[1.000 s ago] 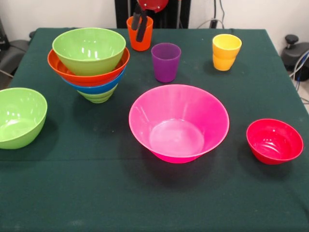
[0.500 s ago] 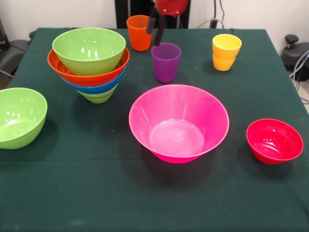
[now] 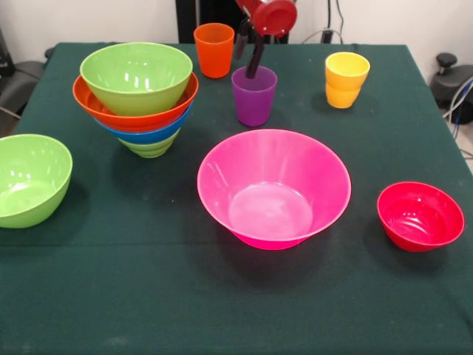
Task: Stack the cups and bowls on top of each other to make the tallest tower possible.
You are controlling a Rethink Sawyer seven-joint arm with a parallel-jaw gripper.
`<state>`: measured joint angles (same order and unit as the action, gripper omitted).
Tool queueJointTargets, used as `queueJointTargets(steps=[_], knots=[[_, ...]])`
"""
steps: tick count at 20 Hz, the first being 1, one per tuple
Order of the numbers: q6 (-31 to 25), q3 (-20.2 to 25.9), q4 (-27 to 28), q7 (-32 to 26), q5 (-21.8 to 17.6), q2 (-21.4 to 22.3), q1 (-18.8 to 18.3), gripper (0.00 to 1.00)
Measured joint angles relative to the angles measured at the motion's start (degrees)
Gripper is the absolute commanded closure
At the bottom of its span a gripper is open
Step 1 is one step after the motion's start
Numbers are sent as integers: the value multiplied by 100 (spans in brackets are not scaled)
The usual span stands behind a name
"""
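Note:
My gripper (image 3: pixel 245 63) hangs at the table's far side over the purple cup (image 3: pixel 253 100). It is open, with one finger (image 3: pixel 255 59) dipping inside the cup's rim and the other just outside its left edge. The orange cup (image 3: pixel 213 52) stands to the left of it, the yellow cup (image 3: pixel 346 80) to the right. The tower (image 3: pixel 137 103) at the left is a nest of bowls: lime green on top, then orange, blue and lime green. A large pink bowl (image 3: pixel 273 185) sits mid-table, a small red bowl (image 3: pixel 420 216) at the right and a lime green bowl (image 3: pixel 29 177) at the left edge.
All stand on a dark green tablecloth (image 3: pixel 236 303). The robot's black pedestal (image 3: pixel 194 18) is behind the cups. Cables and a dark object (image 3: pixel 452 78) lie past the table's right edge.
My gripper has moved from the orange cup's rim to the right and towards the camera, onto the purple cup's rim. The cups and bowls have not moved.

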<state>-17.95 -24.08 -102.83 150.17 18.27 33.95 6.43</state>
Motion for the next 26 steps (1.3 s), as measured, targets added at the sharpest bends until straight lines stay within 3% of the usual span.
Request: queueJointTargets(steps=[11,26], knots=[[1,51,1,0,1,-240,-24,0],[1,66,1,0,1,-185,-7,0]])
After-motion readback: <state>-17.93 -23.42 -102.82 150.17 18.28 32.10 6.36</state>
